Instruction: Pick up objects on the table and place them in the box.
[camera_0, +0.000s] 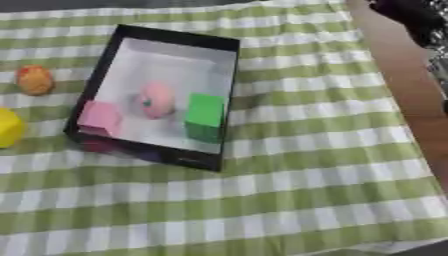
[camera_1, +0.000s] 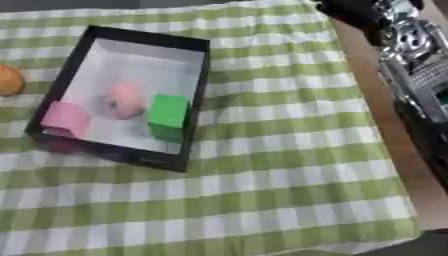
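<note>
While the right arm (camera_1: 411, 60) sits raised at the far right edge, hand state unclear, box (camera_0: 229, 95) well apart.

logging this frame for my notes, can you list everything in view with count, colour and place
box: 1, black walls, pale floor, on the cloth left of centre
pink block: 1, in the box, near left corner
pink round thing: 1, in the box, middle
green block: 1, in the box, near right side
orange round thing: 1, on the cloth left of the box
yellow thing: 1, at the left edge
cloth: 1, green and white check
table: brown, bare at right
right arm: black and silver, upper right; hand not made out
</note>
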